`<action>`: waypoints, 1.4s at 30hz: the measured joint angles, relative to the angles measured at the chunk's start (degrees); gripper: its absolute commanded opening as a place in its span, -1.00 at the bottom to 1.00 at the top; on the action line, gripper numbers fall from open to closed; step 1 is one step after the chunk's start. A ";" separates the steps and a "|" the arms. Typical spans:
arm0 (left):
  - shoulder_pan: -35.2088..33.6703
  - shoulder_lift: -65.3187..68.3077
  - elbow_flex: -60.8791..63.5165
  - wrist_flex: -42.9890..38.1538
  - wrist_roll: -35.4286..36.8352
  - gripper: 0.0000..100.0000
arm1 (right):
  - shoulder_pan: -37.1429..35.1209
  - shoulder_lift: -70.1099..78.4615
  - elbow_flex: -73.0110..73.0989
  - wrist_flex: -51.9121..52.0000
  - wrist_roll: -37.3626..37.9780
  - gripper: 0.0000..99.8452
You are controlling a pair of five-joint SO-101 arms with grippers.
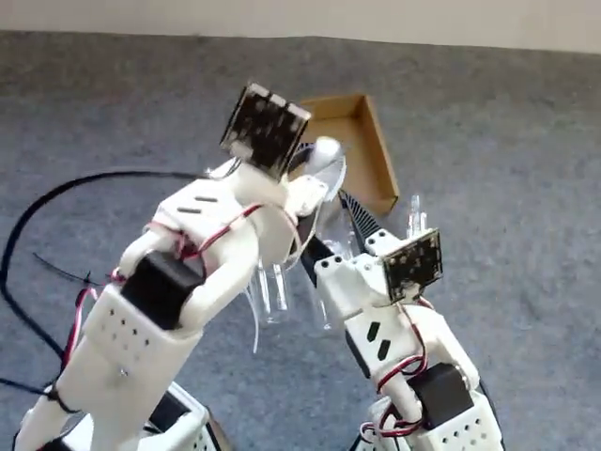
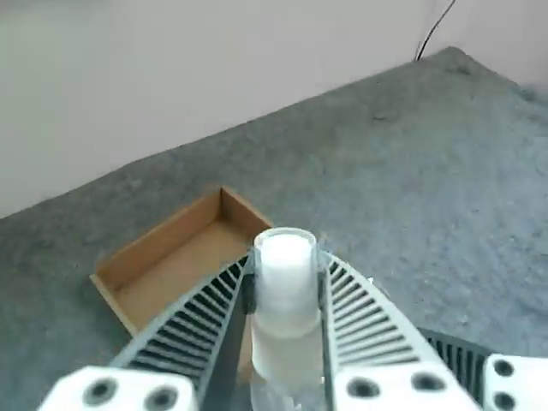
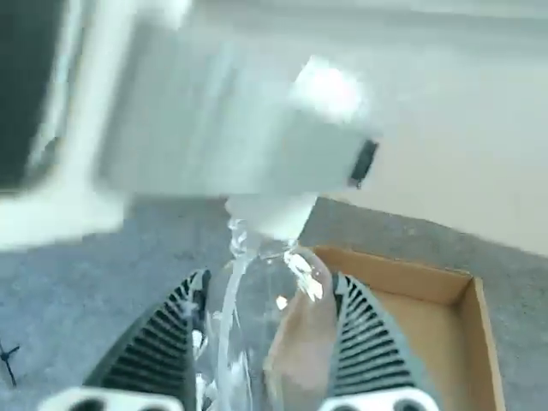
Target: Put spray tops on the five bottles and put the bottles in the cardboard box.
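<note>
The left arm [image 1: 178, 282] stretches up and across toward 1 o'clock, its jaws clamped on a white cylindrical plastic spray top [image 2: 285, 278]. The right arm [image 1: 399, 324] leans toward 11 o'clock beneath it, jaws gripping a clear plastic bottle [image 3: 257, 342] held upright. The top sits right over the bottle's neck; whether it touches I cannot tell. A shallow brown cardboard box [image 1: 374, 155] lies on the grey table [image 1: 507, 141] at 12 o'clock, just beyond them.
</note>
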 measured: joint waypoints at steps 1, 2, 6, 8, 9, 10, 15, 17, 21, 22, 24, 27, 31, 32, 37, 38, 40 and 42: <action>0.00 -1.41 1.49 -0.35 -0.18 -0.67 | 0.00 0.00 0.00 -0.09 -0.88 -0.99; -0.18 -2.64 2.90 -0.35 -0.18 -0.64 | 0.00 0.00 0.09 -0.09 -1.49 -0.99; -0.70 -4.66 5.19 0.62 -0.53 -0.65 | 0.35 -0.09 -0.18 -0.35 -2.55 -0.99; -0.35 -4.66 5.19 0.97 -1.93 -0.65 | 0.09 -0.18 -0.35 -0.79 -2.55 -0.99; -0.26 -4.75 4.84 0.97 -2.11 -0.64 | 0.09 -0.09 -0.35 -0.88 -2.55 -0.99; -0.26 -4.84 3.87 1.05 -2.29 -0.64 | 0.26 -0.09 -0.35 -0.88 -2.55 -0.99; -0.70 -4.84 -6.77 5.36 -2.37 -0.65 | 0.18 -0.09 -0.35 -0.88 -2.55 -0.99; -1.14 -4.92 -10.73 6.68 -2.73 -0.65 | 0.18 -0.09 -0.35 -0.88 -2.55 -0.99; -5.19 -4.92 -13.71 6.68 -4.66 -0.65 | 0.18 -0.09 -0.35 -0.88 -2.73 -0.99; -5.98 -4.66 -13.80 6.68 -4.66 -0.65 | 0.18 -0.09 -0.35 -0.88 -2.73 -0.99; -6.42 -3.43 -13.80 6.68 -4.92 -0.65 | 0.18 -0.09 -0.35 -0.88 -2.81 -0.99; -6.24 -0.35 -12.92 6.68 -5.01 -0.65 | 0.18 -0.09 -0.35 -0.88 -2.90 -0.99; -6.42 -0.26 -9.23 6.51 -4.84 -0.65 | 0.18 0.00 -0.26 -0.88 -2.90 -0.99; -6.59 -0.62 -8.09 6.42 -4.75 -0.65 | 0.18 0.00 -0.26 -0.88 -2.90 -0.99; -7.91 -0.79 -5.63 6.33 -6.86 -0.65 | 0.18 0.09 -0.18 -0.79 -2.90 -0.99; -8.53 -0.88 -5.63 6.33 -6.95 -0.65 | 0.18 0.09 -0.18 -0.79 -2.90 -0.99; -10.11 -1.14 -6.07 6.42 -7.12 -0.65 | 0.18 0.35 -0.26 -0.62 -2.90 -0.99; -12.22 -2.29 -6.77 6.59 -7.21 -0.65 | 0.18 1.85 -0.44 0.09 -2.90 -0.99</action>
